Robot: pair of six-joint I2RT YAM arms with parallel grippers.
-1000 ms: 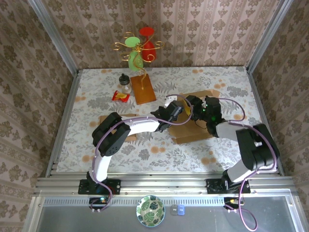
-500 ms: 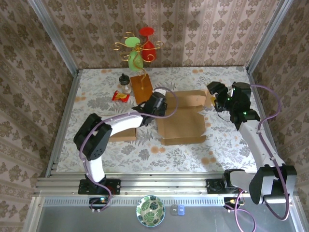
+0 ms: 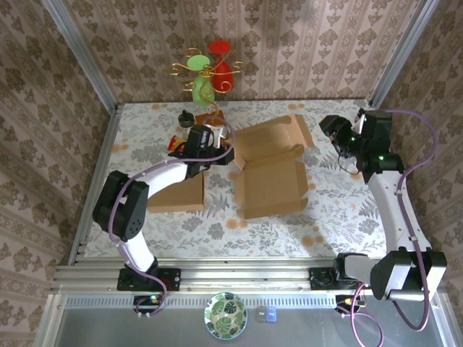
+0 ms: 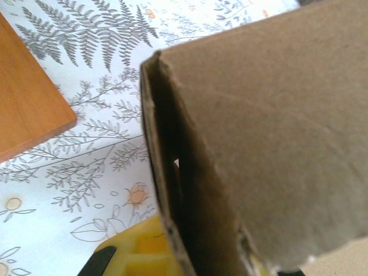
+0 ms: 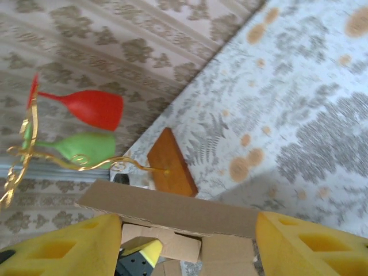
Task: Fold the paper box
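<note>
From above, the paper box (image 3: 271, 189) is sitting mid-table with its tray not yet formed and its lid flap standing open. The left gripper (image 3: 219, 155) is at its left edge, and the right gripper (image 3: 335, 133) is hanging well apart.

In the left wrist view, yellow pads (image 4: 132, 259) are pinching the cardboard.

In the right wrist view, the fingers (image 5: 63, 247) are spread, holding nothing. Forming the tray and closing the lid seem to be remaining.

A counter (image 3: 347, 217) covered in a leaf-and-flower pattern is shown. An open paper box (image 3: 271, 189) is laid near its middle, with a flat cardboard sheet (image 3: 177, 194) to the left. A wooden stand base (image 3: 210, 118), a small bottle (image 3: 185, 116) and a red-yellow packet (image 3: 176, 142) are set farther back.
</note>
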